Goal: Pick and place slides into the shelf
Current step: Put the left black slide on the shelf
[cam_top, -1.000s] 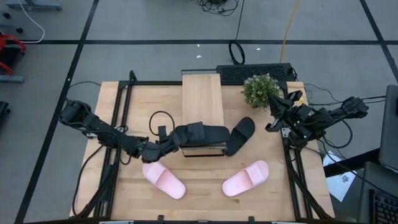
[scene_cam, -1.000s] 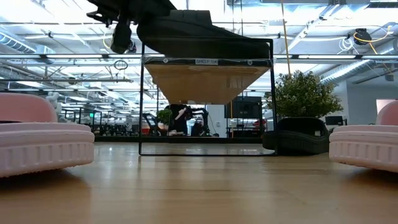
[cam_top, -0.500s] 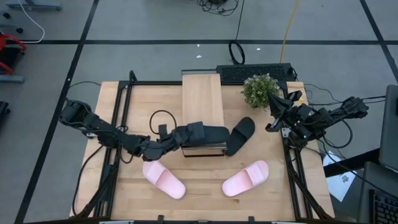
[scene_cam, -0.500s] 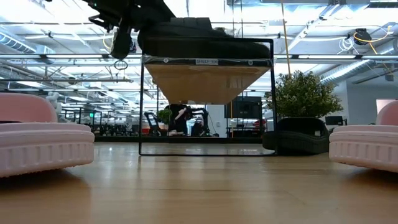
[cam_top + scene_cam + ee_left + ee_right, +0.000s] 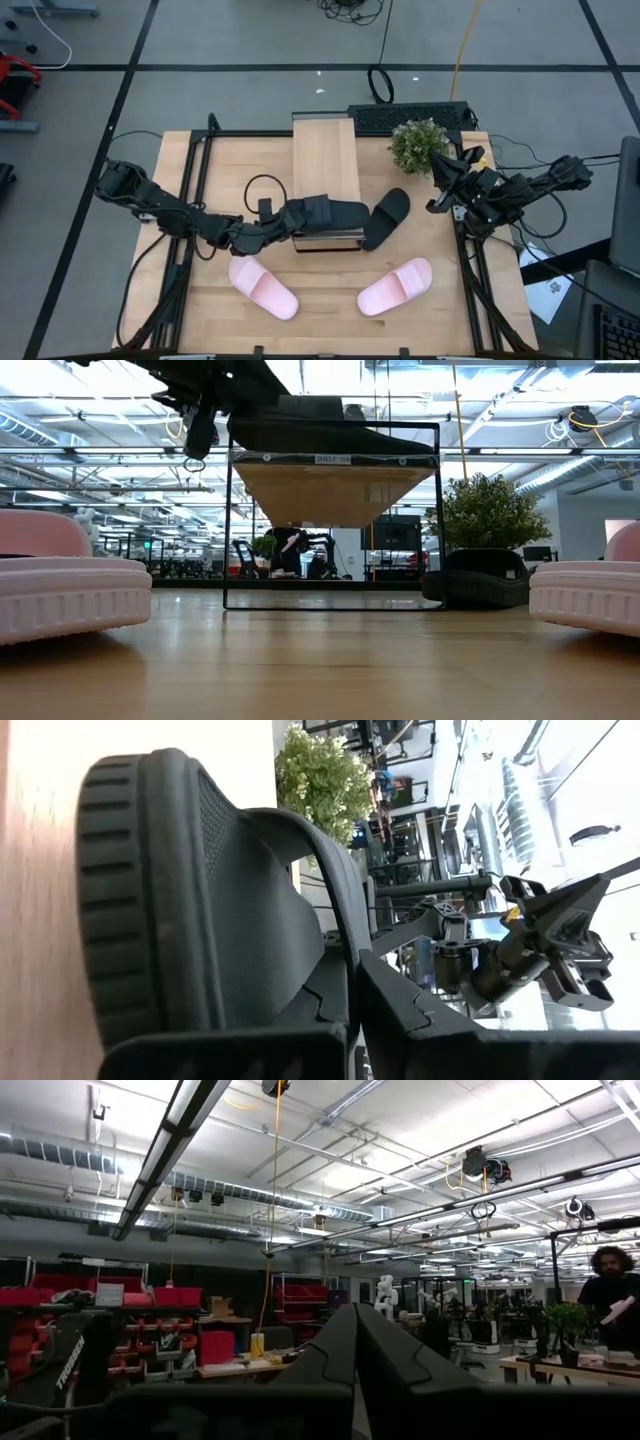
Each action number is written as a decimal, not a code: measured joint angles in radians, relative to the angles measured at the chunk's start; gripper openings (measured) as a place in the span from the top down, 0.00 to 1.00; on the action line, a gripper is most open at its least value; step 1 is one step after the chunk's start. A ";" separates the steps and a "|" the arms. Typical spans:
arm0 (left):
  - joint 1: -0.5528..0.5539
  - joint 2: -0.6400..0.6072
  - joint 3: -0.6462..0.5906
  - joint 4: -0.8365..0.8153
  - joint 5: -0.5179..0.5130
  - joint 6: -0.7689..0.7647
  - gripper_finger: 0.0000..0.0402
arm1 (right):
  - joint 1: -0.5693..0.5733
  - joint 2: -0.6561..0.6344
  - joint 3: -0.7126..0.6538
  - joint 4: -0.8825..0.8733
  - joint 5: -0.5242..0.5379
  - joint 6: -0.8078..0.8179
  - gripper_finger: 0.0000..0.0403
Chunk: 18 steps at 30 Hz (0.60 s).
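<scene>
One black slide [image 5: 330, 214] lies across the near end of the shelf [image 5: 325, 160], on its light plank top; the low view shows this slide [image 5: 330, 428] up on the plank. My left gripper [image 5: 290, 217] is shut on it from the left. A second black slide [image 5: 386, 217] lies on the table by the shelf's right side. Two pink slides [image 5: 263, 288] [image 5: 395, 287] lie sole-down near the table's near edge. My right gripper [image 5: 440, 200] is shut, empty, and raised at the table's right edge. My left gripper holds the black slide at its left end, by the strap [image 5: 325, 890], pinched between the two fingers [image 5: 400, 1010]. The fingers come about level from the table's left, along the slide. The slide rests on the shelf's plank top, nearly flat.
A small potted plant [image 5: 418, 146] stands right of the shelf near the far edge. A dark cable loop [image 5: 258, 190] lies left of the shelf. A black keyboard [image 5: 408, 117] sits behind the shelf. Bare tabletop shows between the two pink slides.
My left gripper has come down a little with the black slide. The slide's held end, raised a second ago, has sunk, and the slide now lies flatter on the shelf's top. The gripper has stayed shut on it.
</scene>
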 joint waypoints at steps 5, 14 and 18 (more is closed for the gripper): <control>-0.003 0.000 0.000 0.001 0.004 0.000 0.95 | 0.000 0.000 0.000 0.000 0.000 0.000 1.00; -0.021 0.000 -0.001 0.010 0.004 -0.001 0.93 | 0.000 0.000 0.000 0.000 0.000 0.000 1.00; -0.021 0.000 -0.001 0.010 0.004 0.004 0.93 | 0.000 0.000 0.000 0.000 0.000 0.000 1.00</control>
